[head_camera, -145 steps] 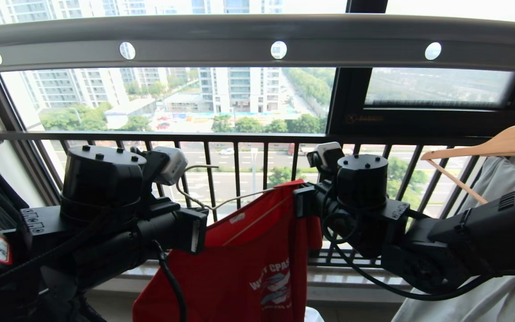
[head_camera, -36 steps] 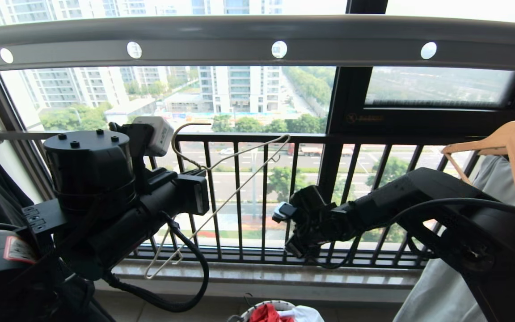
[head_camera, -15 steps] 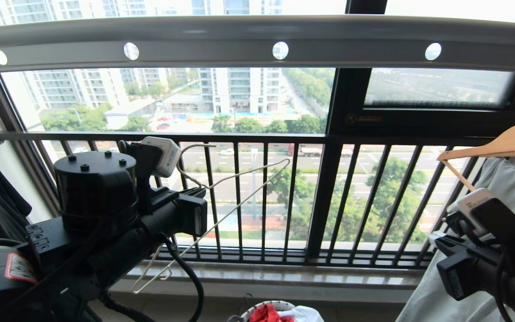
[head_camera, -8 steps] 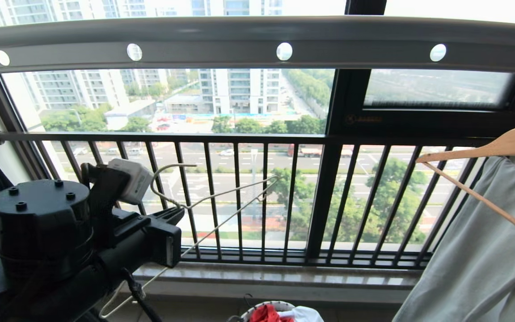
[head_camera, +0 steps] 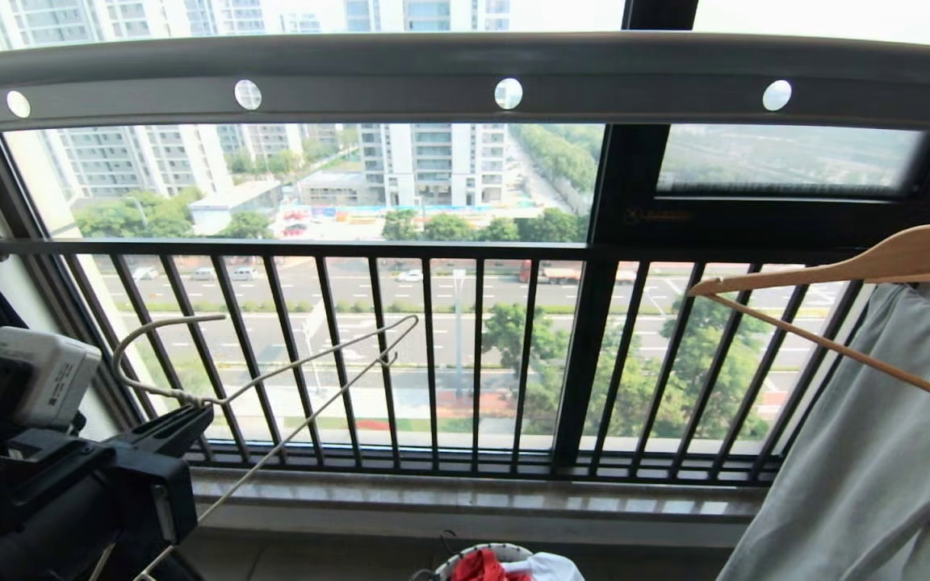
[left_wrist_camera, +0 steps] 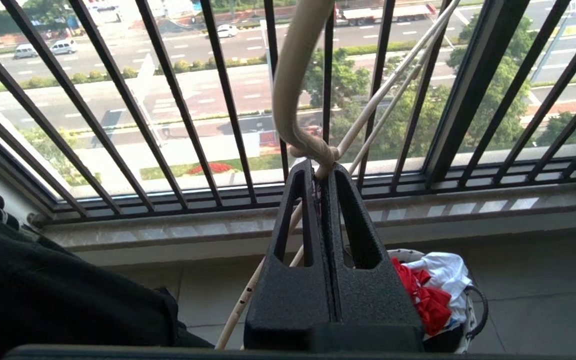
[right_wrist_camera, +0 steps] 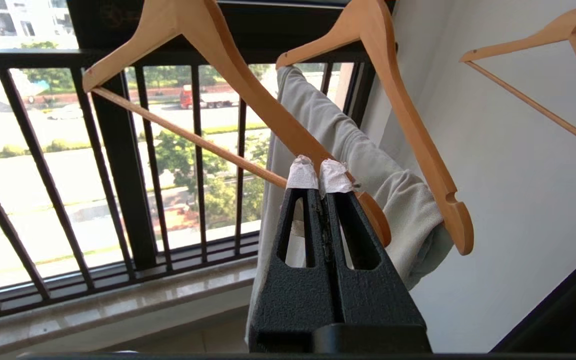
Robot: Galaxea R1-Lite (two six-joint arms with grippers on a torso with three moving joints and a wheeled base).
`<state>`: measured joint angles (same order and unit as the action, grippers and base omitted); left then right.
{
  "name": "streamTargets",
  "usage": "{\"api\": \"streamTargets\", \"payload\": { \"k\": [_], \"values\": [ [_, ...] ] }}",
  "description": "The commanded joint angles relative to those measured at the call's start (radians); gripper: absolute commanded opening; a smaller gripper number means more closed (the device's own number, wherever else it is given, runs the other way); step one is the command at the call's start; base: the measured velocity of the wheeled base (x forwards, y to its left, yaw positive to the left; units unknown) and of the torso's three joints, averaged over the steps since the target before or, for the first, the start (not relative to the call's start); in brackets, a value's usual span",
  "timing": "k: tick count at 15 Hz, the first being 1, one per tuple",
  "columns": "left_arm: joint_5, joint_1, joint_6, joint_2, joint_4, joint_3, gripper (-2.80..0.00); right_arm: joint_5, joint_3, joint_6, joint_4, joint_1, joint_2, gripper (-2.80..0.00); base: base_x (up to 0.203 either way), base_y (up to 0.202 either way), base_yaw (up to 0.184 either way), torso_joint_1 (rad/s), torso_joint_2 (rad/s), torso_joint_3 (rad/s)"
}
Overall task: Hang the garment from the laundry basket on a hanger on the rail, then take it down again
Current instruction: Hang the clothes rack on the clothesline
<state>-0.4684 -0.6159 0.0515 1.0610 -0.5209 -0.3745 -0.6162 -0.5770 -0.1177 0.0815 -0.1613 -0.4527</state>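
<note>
The red garment (head_camera: 477,565) lies bunched in the laundry basket (head_camera: 442,566) at 6 o'clock in the head view, on the floor below the window sill, beside a white cloth (head_camera: 550,567). The rail (head_camera: 465,77) spans the top from 9 to 3 o'clock, and nothing hangs from the stretch in view.

The left hand (head_camera: 190,415) sits at about 8 o'clock, its jaws clamped tight on the neck of the cream wire hanger (head_camera: 303,363) just below the hook. The hanger is bare and tilted, its hook curling toward 10 o'clock and its frame slanting down past the arm. The left wrist view confirms the pinch on the twisted neck, with the basket and the garment low beyond the fingers.

The right hand (right_wrist_camera: 319,182) is outside the head view. Its own camera shows it closed on nothing, near a wooden hanger (right_wrist_camera: 248,95) and the pale grey-green garment (right_wrist_camera: 363,165) at the right end.

By my reading, the task is nearly over: the shirt is off the hanger and in the basket. Only the empty hanger in the left hand is left to be dealt with.
</note>
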Motion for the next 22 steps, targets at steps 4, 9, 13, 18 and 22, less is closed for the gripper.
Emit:
{"api": "streamTargets", "payload": {
  "k": [4,9,13,18,22],
  "values": [
    [-0.006,0.094,0.001,-0.067,-0.005,0.016,-2.80,-0.002,-0.008,-0.001,0.057,0.093,0.169,-2.80,0.000,0.000,0.000,0.000,0.00,0.000],
    [-0.007,0.117,0.001,-0.079,-0.004,0.016,-2.80,0.164,0.101,0.031,0.120,0.141,0.342,-2.80,0.000,0.000,0.000,0.000,0.00,0.000],
    [-0.015,0.122,-0.011,-0.124,0.017,0.011,-2.80,0.475,0.357,0.105,0.099,0.145,0.449,-2.80,0.000,0.000,0.000,0.000,0.00,0.000],
    [-0.059,0.123,-0.059,-0.179,0.038,-0.005,-2.80,0.605,0.566,0.130,-0.094,0.146,0.453,-2.80,0.000,0.000,0.000,0.000,0.00,0.000],
    [-0.059,0.123,-0.055,-0.183,0.063,-0.090,-2.80,0.605,0.577,0.106,-0.085,0.147,0.452,-2.80,0.000,0.000,0.000,0.000,0.00,0.000]
  ]
}}
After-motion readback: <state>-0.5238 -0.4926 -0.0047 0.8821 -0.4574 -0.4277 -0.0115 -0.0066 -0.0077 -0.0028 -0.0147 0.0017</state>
